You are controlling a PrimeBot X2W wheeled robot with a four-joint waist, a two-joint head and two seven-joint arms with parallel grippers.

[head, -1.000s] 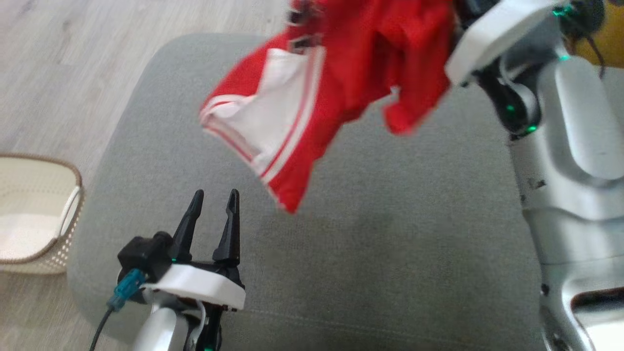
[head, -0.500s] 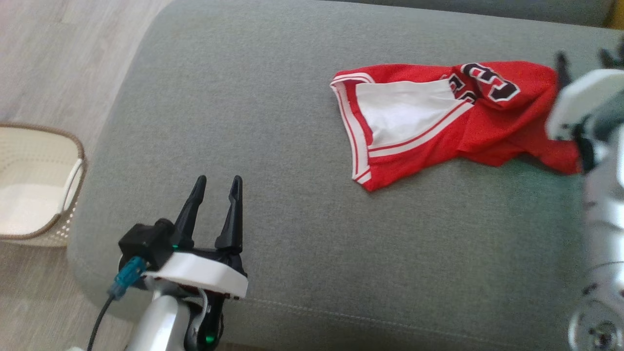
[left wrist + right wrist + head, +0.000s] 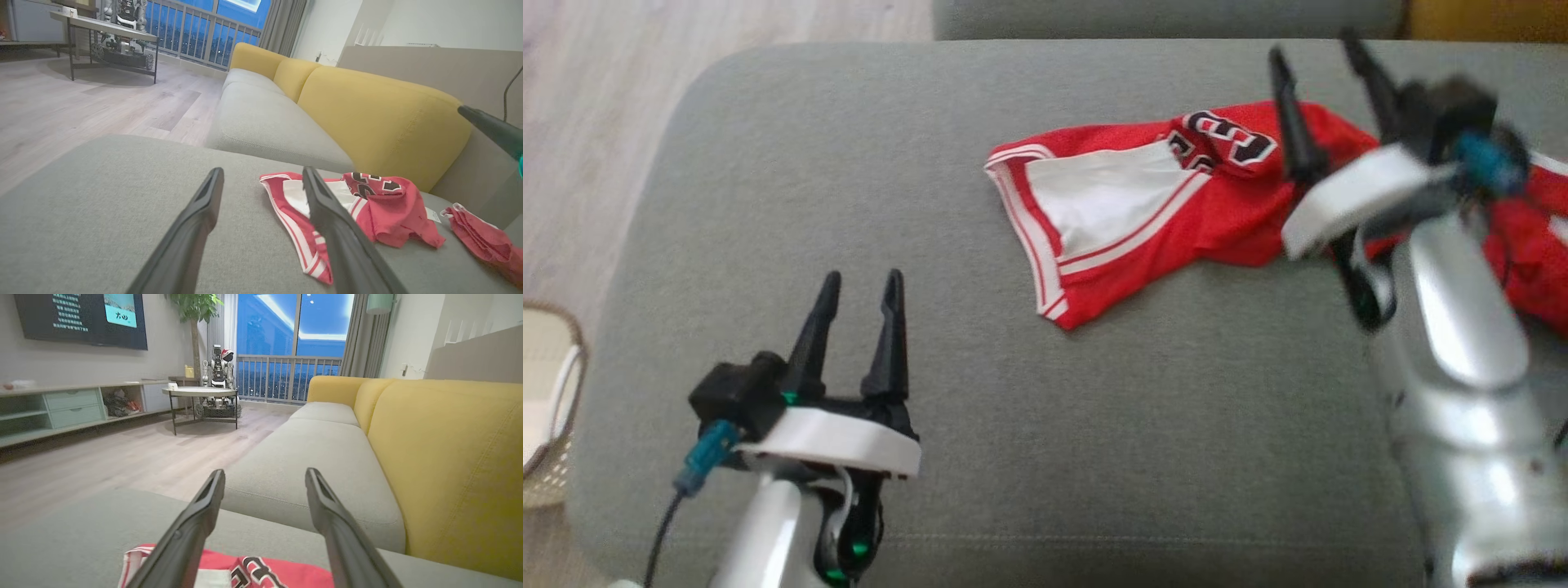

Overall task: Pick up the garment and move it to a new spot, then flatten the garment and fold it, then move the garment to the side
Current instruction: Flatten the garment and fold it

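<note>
Grey upholstered seat [image 3: 768, 163], garment crumpled on it, both my grippers empty.
Nearest, at seven o'clock, my left gripper [image 3: 863, 276] hovers with its fingers spread, holding nothing. Beyond, toward one o'clock, the red-and-white sports garment [image 3: 1143, 220] lies bunched on the cushion. My right gripper [image 3: 1312, 45] stands splayed over its far end, gripping no cloth. I judge it light, limp and slightly slick, so I'd pinch the striped hem corners.

The garment [image 3: 1176, 220] is red, with a white side panel, red-and-white striped trim and black numerals edged in white; it lies crumpled, not flat, on the grey cushion [image 3: 849, 204], toward 1 o'clock in the head view; its trimmed, panelled end points to 8 o'clock; the numerals sit on a raised fold at 12 o'clock; the 3 o'clock part is bunched.
</note>
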